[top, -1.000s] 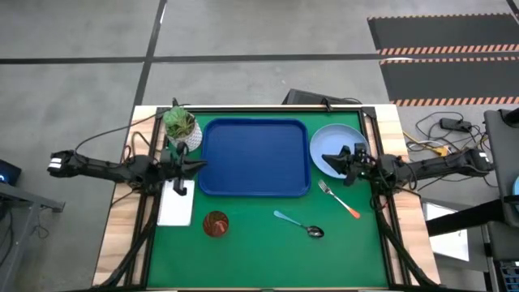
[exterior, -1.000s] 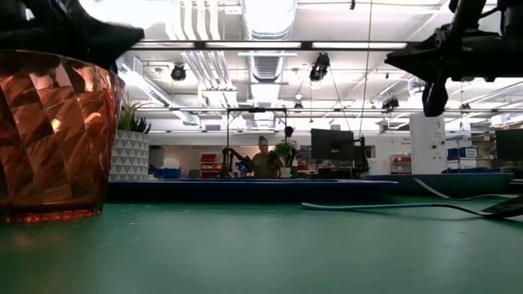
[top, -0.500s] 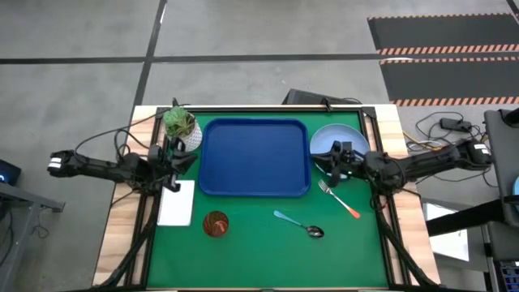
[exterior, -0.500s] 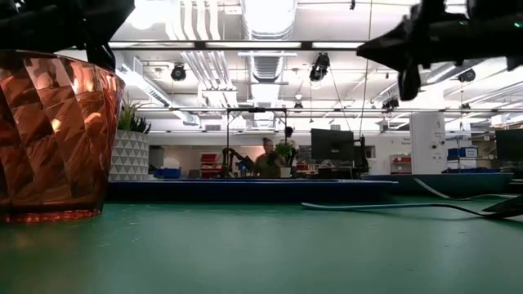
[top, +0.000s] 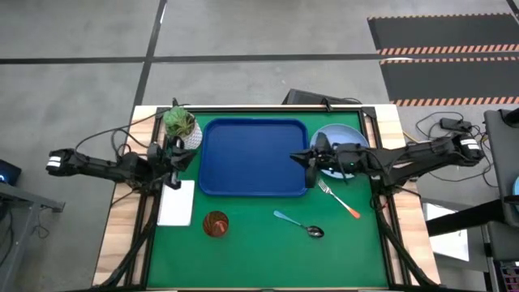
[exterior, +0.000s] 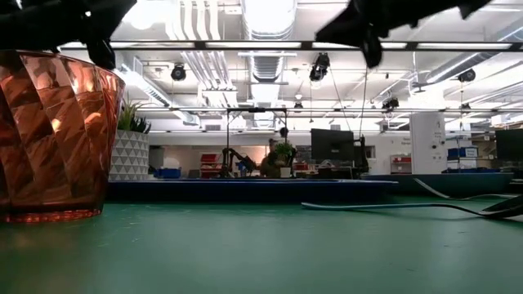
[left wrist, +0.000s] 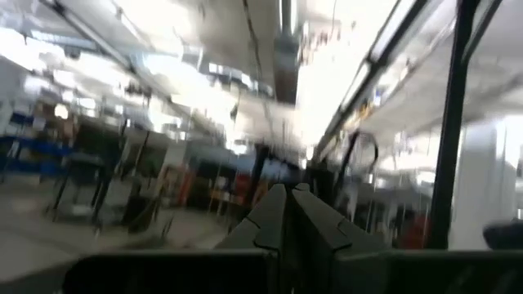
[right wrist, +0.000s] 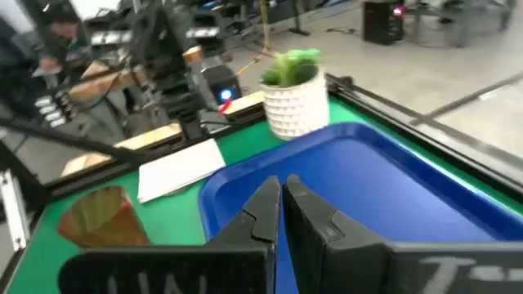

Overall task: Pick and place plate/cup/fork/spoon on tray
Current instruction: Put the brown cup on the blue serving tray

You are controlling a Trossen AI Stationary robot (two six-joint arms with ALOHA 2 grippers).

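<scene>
Left tool (top: 185,156) sat clenched and empty by the plant pot (top: 181,126), out of it. The tray (top: 254,156) had nothing in it, cup (top: 216,223) empty too. Spoon (top: 298,224) and fork (top: 338,199) lay on the tabletop (top: 259,251). Right tool (top: 306,158) hung over the tray's edge, pinched shut, holding nothing as far as I could tell. The plate (top: 349,136) sat right under that arm, so a low swing could've knocked it sideways.
</scene>
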